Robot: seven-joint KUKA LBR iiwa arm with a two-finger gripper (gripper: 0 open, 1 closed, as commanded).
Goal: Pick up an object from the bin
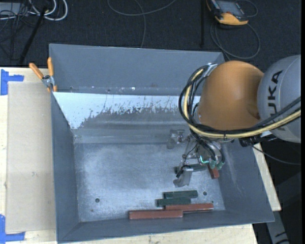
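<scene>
My gripper (199, 173) hangs in the right half of the bin, under the arm's orange cover. Its fingers stand apart, and I see nothing between them. Just below and a little left of the fingertips, two short dark green bars (179, 197) lie side by side on the bin floor. Two longer reddish-brown bars lie along the front wall, one (156, 214) to the left and one (195, 207) to the right, touching the green ones. The gripper is a short way above and behind these bars and does not touch them.
The small grey metal piece (175, 138) left of the arm is one of my gripper's fingers. The arm and its cover hide the bin's right rear corner. The bin's left half is bare grey floor, except where the left reddish-brown bar reaches into it at the front.
</scene>
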